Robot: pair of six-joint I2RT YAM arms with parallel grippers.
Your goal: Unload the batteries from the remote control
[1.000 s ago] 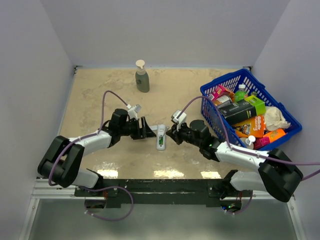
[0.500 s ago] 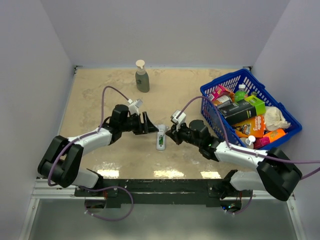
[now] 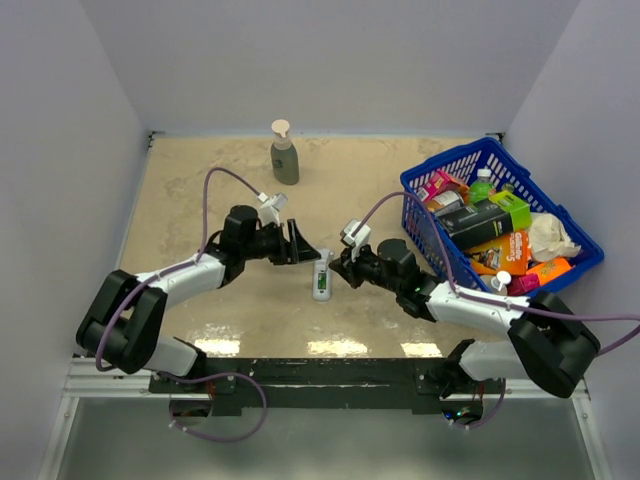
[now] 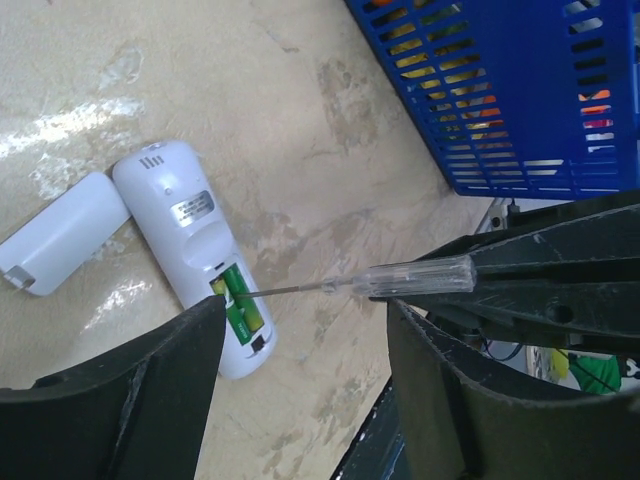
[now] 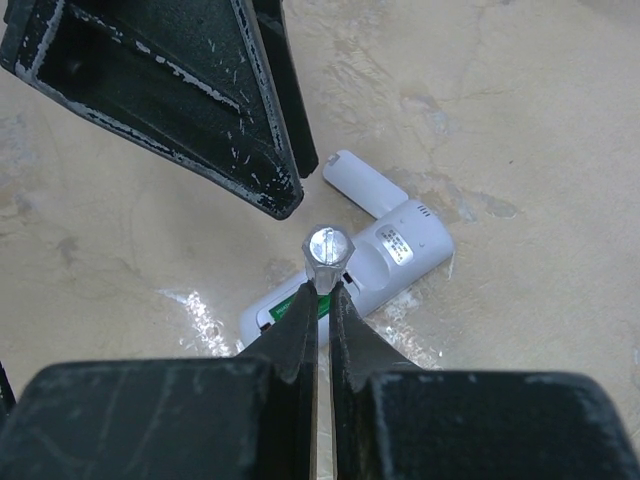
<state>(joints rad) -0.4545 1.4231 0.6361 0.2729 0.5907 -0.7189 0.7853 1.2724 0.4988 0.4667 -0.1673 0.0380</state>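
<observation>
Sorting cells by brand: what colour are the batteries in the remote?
The batteries are green, seen best in the left wrist view.

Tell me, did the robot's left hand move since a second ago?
Yes. Seen from above, the left gripper has crept up the picture, closer to the soap bottle, which stayed put, and a little to the right.

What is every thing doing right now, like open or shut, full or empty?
remote control: lying back up, battery bay open.
batteries: sitting inside the remote.
cover: off, lying beside the remote.
screwdriver: held, tip at the batteries.
right gripper: shut on the screwdriver.
left gripper: open, empty.
basket: full of packets.
soap bottle: upright.
</observation>
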